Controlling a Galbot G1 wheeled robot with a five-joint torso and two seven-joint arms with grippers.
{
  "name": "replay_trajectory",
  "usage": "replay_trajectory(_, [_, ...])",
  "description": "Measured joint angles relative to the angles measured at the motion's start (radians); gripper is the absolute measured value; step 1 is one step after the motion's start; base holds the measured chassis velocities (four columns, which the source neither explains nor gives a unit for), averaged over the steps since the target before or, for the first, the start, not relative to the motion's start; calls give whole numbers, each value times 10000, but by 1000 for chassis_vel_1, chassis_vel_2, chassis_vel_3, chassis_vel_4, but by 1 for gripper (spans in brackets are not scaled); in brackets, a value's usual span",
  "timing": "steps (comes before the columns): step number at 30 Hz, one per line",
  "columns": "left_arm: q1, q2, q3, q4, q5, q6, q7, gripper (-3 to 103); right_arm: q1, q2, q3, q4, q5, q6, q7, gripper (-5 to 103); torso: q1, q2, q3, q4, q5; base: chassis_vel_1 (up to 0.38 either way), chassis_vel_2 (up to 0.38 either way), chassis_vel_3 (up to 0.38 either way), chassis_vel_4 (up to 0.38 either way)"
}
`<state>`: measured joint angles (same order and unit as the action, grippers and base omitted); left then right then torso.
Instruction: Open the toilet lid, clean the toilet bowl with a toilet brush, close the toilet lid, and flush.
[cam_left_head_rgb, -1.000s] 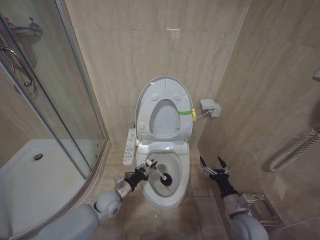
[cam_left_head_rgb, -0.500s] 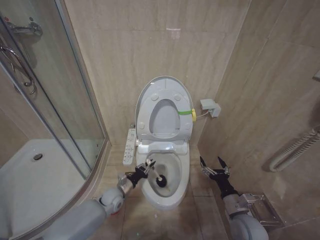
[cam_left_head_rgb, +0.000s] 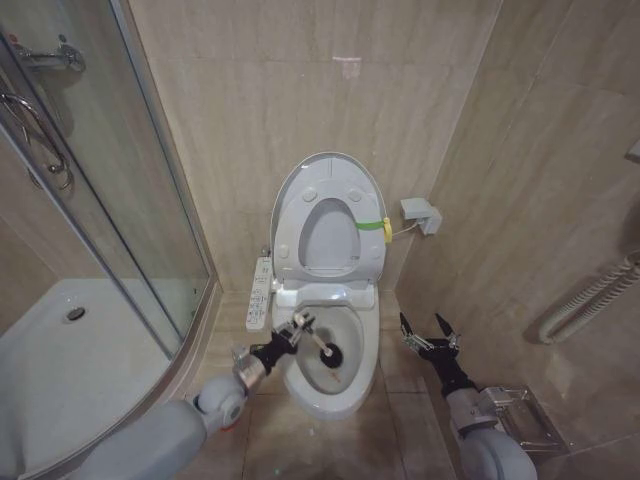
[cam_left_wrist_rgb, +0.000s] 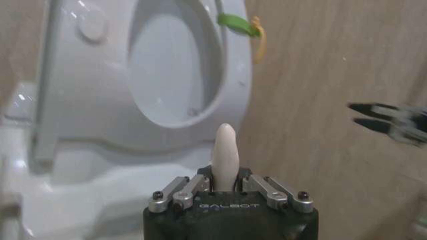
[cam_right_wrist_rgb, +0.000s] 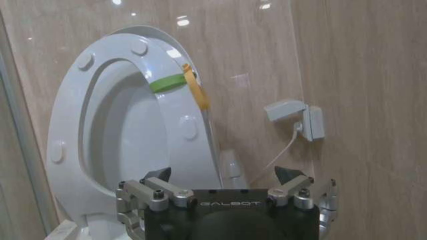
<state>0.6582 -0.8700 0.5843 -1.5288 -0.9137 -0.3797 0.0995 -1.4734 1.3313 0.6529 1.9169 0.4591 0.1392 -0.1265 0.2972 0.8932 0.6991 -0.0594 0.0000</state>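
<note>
The toilet lid (cam_left_head_rgb: 330, 157) stands upright against the back wall, with the ring seat (cam_left_head_rgb: 331, 196) and its yellow-green band (cam_left_head_rgb: 372, 225) raised against it. Below lies the open toilet bowl (cam_left_head_rgb: 367, 338), with a brownish stain inside. My left gripper (cam_left_head_rgb: 299, 324) hangs over the bowl's left rim, shut on the pale handle (cam_left_wrist_rgb: 225, 150) of the toilet brush. The brush's dark head (cam_left_head_rgb: 332, 355) is down inside the bowl. My right gripper (cam_left_head_rgb: 428, 331) hovers open to the right of the bowl, holding nothing; its own view shows the spread fingers (cam_right_wrist_rgb: 289, 175).
A bidet control strip (cam_left_head_rgb: 259, 293) runs along the bowl's left side. A curved glass shower enclosure (cam_left_head_rgb: 110, 220) and its tray (cam_left_head_rgb: 60, 370) take up the left. A wall box with a cable (cam_left_head_rgb: 420, 214) sits right of the lid. The right wall carries a coiled white cord (cam_left_head_rgb: 590, 298).
The brush head has shifted slightly left and back right inside the bowl with small moves of my left gripper. The right arm has stayed still.
</note>
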Motion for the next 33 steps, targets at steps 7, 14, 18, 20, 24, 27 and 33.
replay_trajectory(7, [489, 150, -121, 95, 229, 191, -472, 22, 0, 0, 0, 0, 0, 0, 0, 100, 0, 0, 0, -2, -2, 0, 0, 0, 0])
replay_trajectory(14, [350, 272, -324, 620, 204, 349, -784, 22, 1, 0, 0, 0, 0, 0, 0, 100, 0, 0, 0, -1, -1, 0, 0, 0, 0])
replay_trajectory(18, [105, 372, -508, 661, 55, 345, -794, 22, 0, 0, 0, -1, 0, 0, 0, 100, 1, 0, 1, -1, -1, 0, 0, 0, 0])
replay_trajectory(20, [94, 435, -523, 426, 59, 343, -782, 22, 0, 0, 0, 0, 0, 0, 0, 100, 1, -1, 0, -1, 0, 0, 0, 0, 0])
replay_trajectory(24, [235, 638, -499, -331, 119, 332, -773, 22, 0, 0, 0, 0, 0, -1, 0, 100, 0, 0, 0, -1, 2, 0, 0, 0, 0])
replay_trajectory(27, [660, 783, -438, -911, 259, 346, -787, 22, 0, 0, 0, -1, 0, 0, 0, 100, 0, -1, 0, -2, 0, 0, 0, 0, 0])
replay_trajectory(33, [1248, 957, -426, -1329, 472, 587, -1001, 22, 1, 0, 0, 0, 0, 0, -1, 100, 0, -1, 0, 1, 2, 0, 0, 0, 0])
